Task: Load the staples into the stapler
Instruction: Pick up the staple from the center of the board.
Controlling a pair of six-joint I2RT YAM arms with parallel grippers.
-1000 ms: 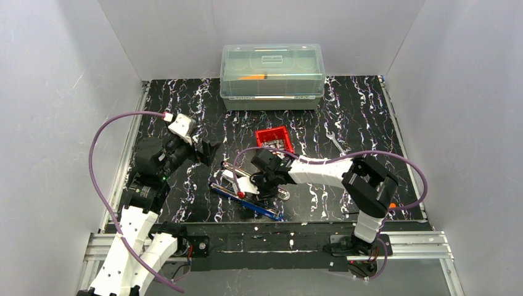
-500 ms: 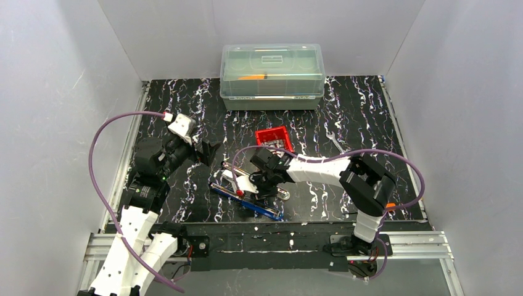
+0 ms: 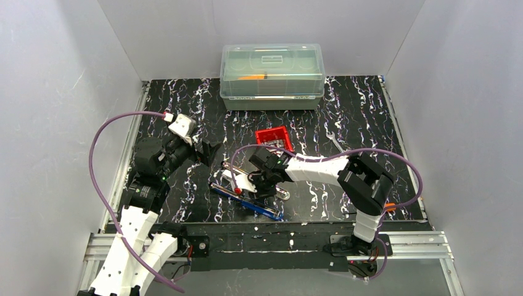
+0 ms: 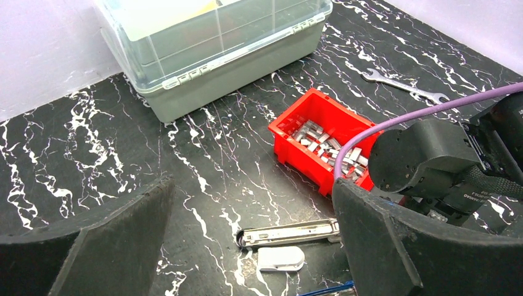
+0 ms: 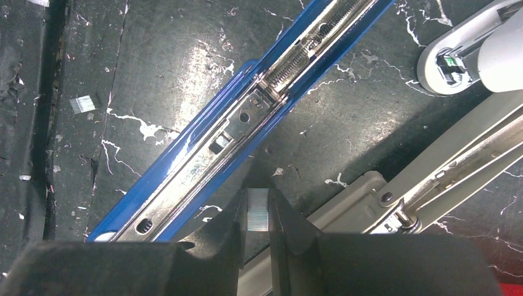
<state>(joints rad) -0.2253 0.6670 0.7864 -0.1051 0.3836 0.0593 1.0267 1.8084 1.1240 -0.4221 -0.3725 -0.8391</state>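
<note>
Low in the centre of the top view, the blue stapler (image 3: 247, 198) is lying flat on the black marbled table (image 3: 364, 117). It is hinged open, with its silvery channel facing up. The right gripper (image 5: 257, 196) is hanging just over it. Its jaws are nearly together, pinching a short strip of staples (image 5: 257, 213) between the fingertips. In the right wrist view, the strip is sitting just beside the lower edge of the channel. I cannot tell whether it is touching the stapler. A small loose bit of staples (image 5: 82, 103) is lying on the table in the upper left of that view.

Just beyond the blue stapler, a grey stapler (image 5: 432, 172) is also lying open, running diagonally across the lower right of the right wrist frame.

Left of centre in the top view, the left gripper (image 4: 253, 185) is hovering above the table. Its jaws are spread wide and holding nothing.

Farther back, a red bin (image 4: 296, 157) is sitting near mid-table with a heap of staples (image 4: 317, 139) inside. A wrench (image 4: 404, 86) is lying to its right. At the top of the frame, a lidded clear storage box (image 3: 272, 74) is standing against the back wall.
</note>
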